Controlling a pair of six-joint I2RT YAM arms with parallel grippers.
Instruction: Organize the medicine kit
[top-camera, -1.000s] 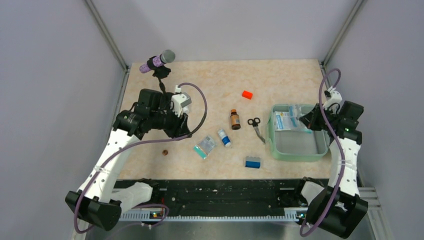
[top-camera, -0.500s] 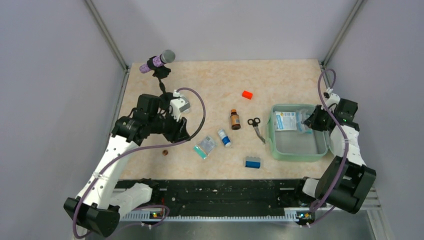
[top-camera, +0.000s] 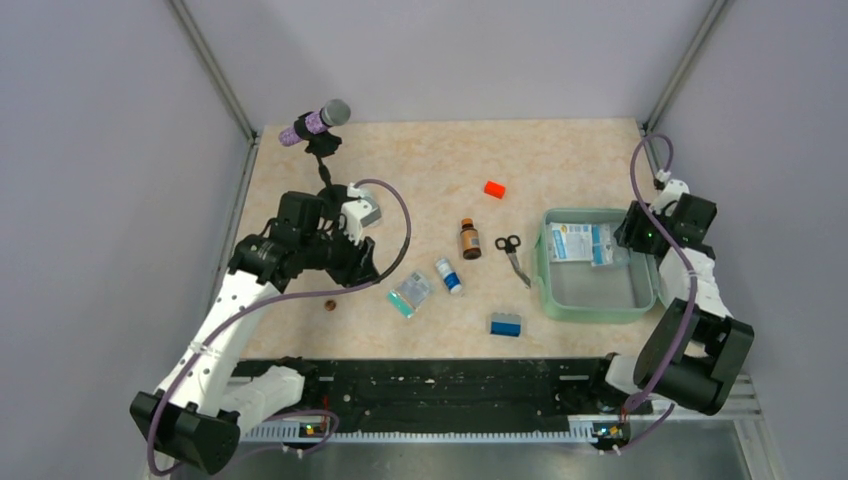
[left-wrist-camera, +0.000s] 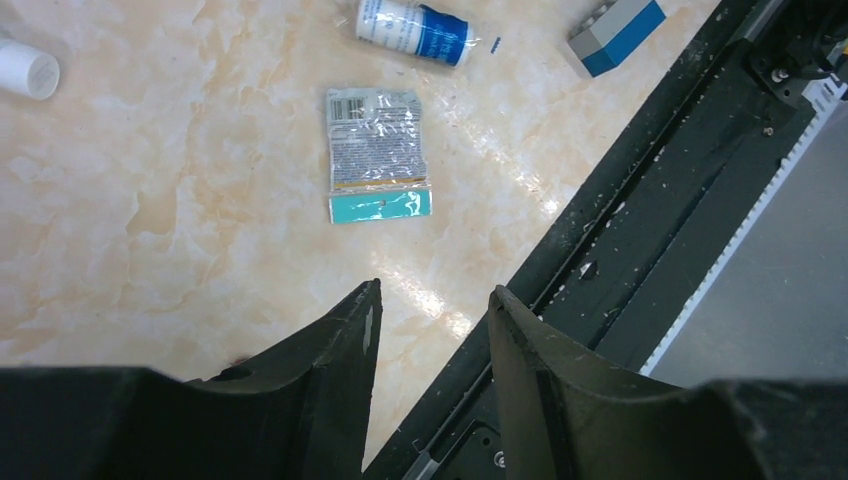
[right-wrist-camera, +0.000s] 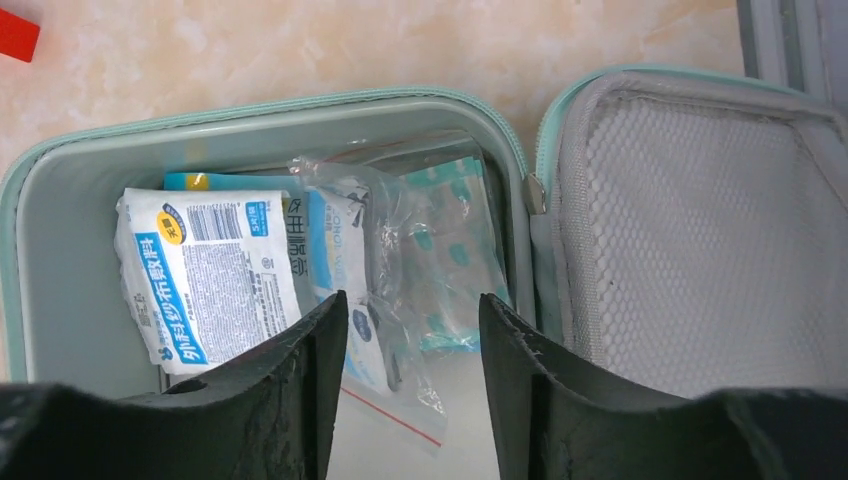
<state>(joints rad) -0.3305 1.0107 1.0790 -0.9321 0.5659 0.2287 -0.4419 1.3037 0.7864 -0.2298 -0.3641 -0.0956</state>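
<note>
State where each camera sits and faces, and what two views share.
Top external: above, behind robot, looking down on beige marbled tabletop; left arm, right arm show.
Left wrist: on left gripper, facing down at teal-edged clear sachet; fingers show.
Right wrist: on right gripper, facing into open mint plastic medicine kit; fingers show.
Shared: top and left wrist show sachet.
</note>
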